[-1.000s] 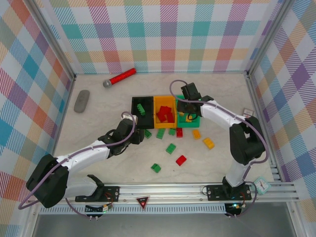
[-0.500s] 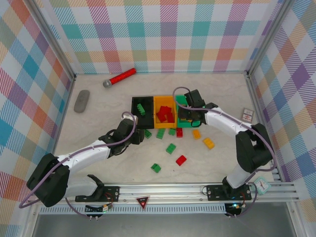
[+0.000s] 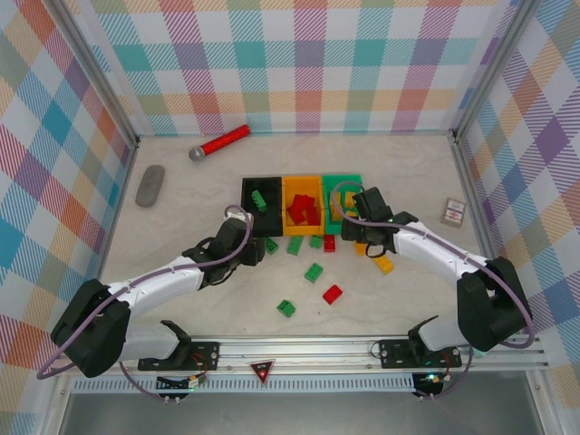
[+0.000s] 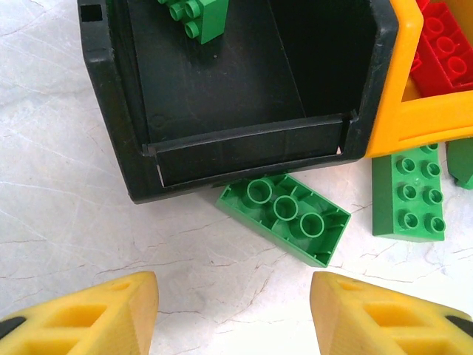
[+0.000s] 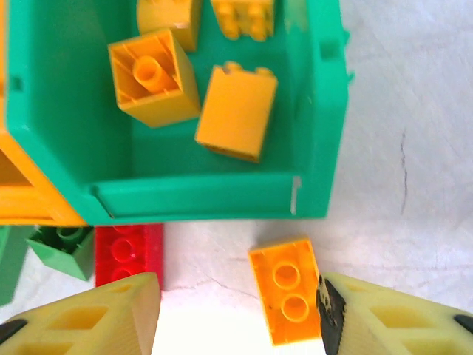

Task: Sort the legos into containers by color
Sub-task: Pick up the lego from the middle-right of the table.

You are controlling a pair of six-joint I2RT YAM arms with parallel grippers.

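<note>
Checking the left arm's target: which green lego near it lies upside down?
The green brick at the front of the black bin: its hollow underside with tubes faces up, while the neighbouring green brick shows studs.

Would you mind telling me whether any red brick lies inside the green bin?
No, the green bin shows yellow-orange bricks inside, and the red brick lies outside its wall.
</note>
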